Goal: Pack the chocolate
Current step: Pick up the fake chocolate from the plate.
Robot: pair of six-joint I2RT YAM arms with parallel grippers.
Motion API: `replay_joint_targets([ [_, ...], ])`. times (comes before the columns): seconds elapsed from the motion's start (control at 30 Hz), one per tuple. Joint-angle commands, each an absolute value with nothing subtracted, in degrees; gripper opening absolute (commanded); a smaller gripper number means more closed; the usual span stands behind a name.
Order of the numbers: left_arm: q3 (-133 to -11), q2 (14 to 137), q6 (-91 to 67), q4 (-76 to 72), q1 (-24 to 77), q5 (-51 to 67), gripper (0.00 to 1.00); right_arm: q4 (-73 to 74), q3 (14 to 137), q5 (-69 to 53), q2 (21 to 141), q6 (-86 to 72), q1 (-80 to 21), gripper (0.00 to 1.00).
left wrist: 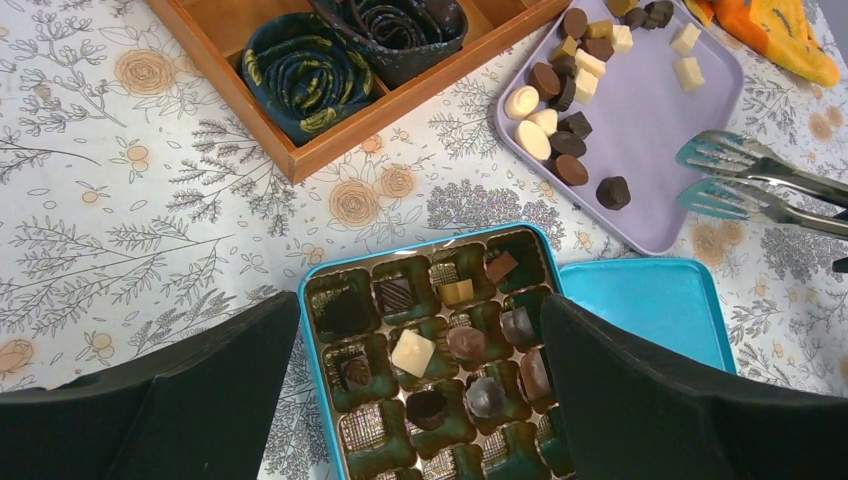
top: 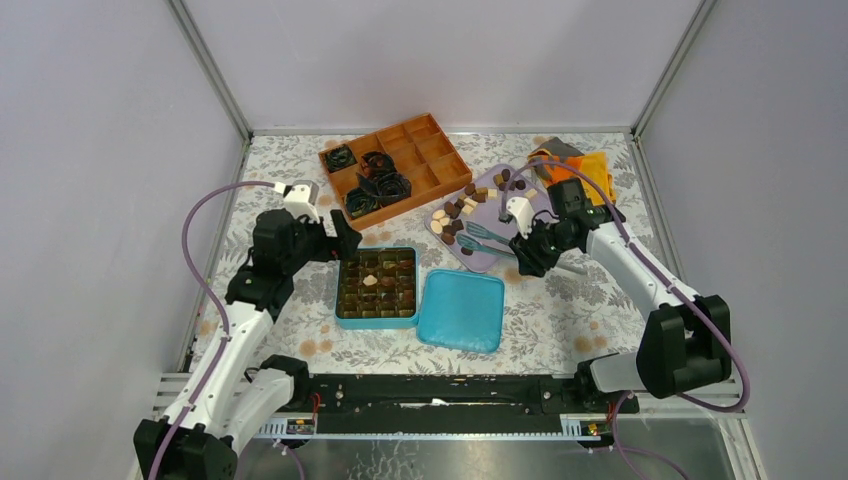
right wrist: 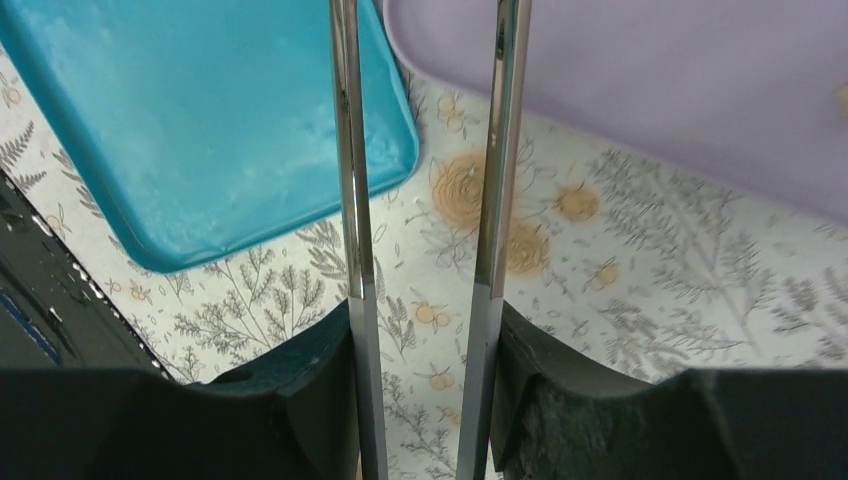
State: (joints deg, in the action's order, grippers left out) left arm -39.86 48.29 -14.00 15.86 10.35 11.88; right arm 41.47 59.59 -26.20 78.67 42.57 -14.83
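the right fingers (right wrist: 300, 400) are clamped on a pair of tongs (top: 482, 238), whose long axis points left over the purple tray (left wrist: 650, 130). the loose chocolate (left wrist: 571, 170) lies just left and far of the tips, so the right arm is nearer. the left fingers (left wrist: 200, 400) stand wide open over the part-filled blue box (left wrist: 310, 340), near-left.

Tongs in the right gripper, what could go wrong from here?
The right gripper holds the tongs by their thin arms; they could twist. The chocolates lie crowded on the tray; grabbing one may knock others. The open left gripper hovers at the box; the arms might collide there.
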Motion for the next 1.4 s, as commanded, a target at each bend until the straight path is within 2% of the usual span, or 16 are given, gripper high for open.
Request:
replay_joint_targets([
  [0.0, -39.54, 48.63, -13.06, 12.79, 11.08, 12.91, 0.99, 36.39, 57.76, -28.21, 77.15, 42.23, -12.62, 0.47],
  [0.6, -40.27, 49.19, -14.82, 13.01, 12.04, 13.79, 0.99, 37.62, 59.01, -22.76, 84.47, 44.43, -11.52, 0.48],
  [1.37, -40.74, 50.27, -14.50, 14.21, 11.69, 13.56, 0.99, 35.45, 58.49, -22.70, 88.46, 44.26, -11.82, 0.49],
])
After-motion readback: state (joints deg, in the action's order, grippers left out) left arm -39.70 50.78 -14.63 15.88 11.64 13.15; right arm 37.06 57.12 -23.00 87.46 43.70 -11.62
